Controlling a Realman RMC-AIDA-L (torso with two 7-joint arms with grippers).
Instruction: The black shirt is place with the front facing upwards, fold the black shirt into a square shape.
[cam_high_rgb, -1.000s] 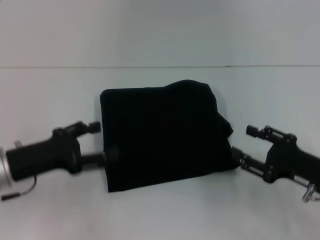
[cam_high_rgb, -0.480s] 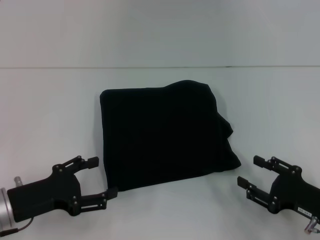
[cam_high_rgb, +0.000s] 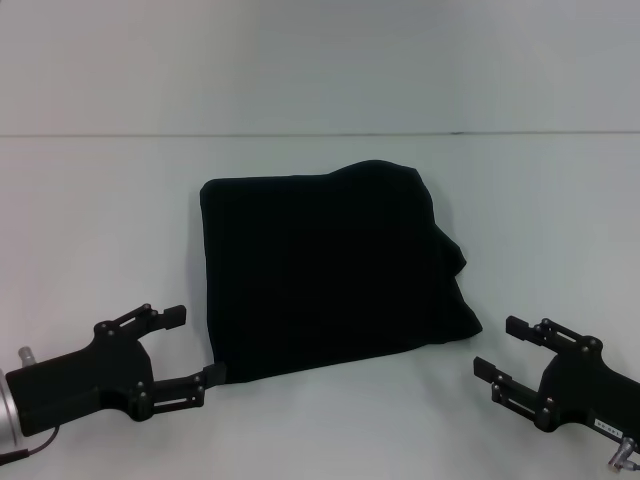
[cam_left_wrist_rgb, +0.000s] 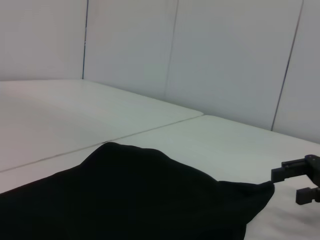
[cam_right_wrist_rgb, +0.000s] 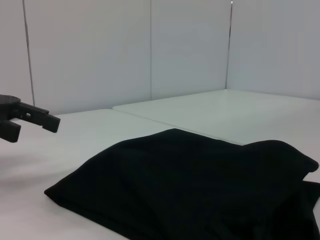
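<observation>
White counter (cam_high_rgb: 100, 200), seam line across far part; pale panelled walls (cam_left_wrist_rgb: 225, 60) behind. Black shirt (cam_high_rgb: 325, 275) lies mid-counter, folded into rough square, left edge straight, right side bulging and uneven, far right corner humped. No lettering showing. My left gripper (cam_high_rgb: 180, 345) low at near left, fingers released, lower fingertip just beside shirt's near left corner. My right gripper (cam_high_rgb: 505, 348) at near right, fingers spread, empty, apart from shirt's near right corner.

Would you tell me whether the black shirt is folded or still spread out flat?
Folded. The black shirt lies as a compact, roughly square bundle with no sleeves sticking out. Both the left gripper and right gripper are open, apart from it.
</observation>
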